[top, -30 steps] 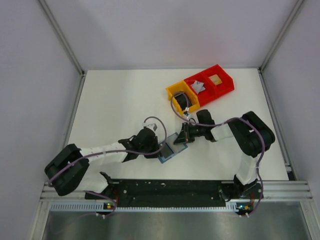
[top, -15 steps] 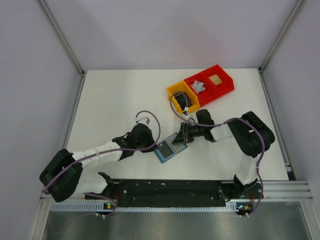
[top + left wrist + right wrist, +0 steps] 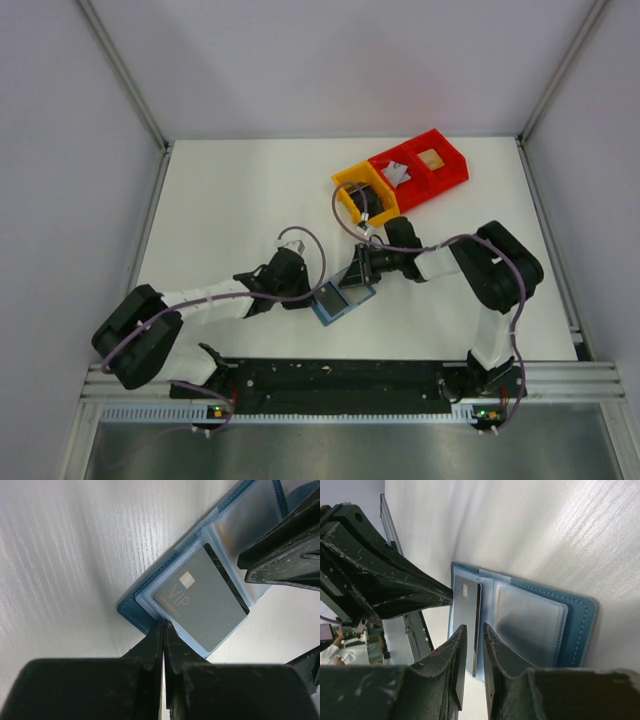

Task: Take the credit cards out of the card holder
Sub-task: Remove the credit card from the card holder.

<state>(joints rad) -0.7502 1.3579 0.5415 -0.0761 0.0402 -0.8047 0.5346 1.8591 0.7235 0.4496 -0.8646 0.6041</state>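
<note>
Both tools are at the card holder (image 3: 131, 611), which lies open on the desk (image 3: 70, 555) between the two arms. The left tool (image 3: 163, 628) is clenched on nothing, its tips pressed to the holder's near corner, apparently pinning it. The right tool (image 3: 475, 647) has its jaws parted a little, straddling the free edge of a grey credit card (image 3: 200, 600) marked VIP that sits in a clear sleeve (image 3: 530, 625). The step in hand looks like drawing this card out. The next move calls for the right tool to pinch the card's edge alone, not the sleeve, then slide it out along the pocket while the left tool holds the holder down, or the holder may lift with it.
</note>
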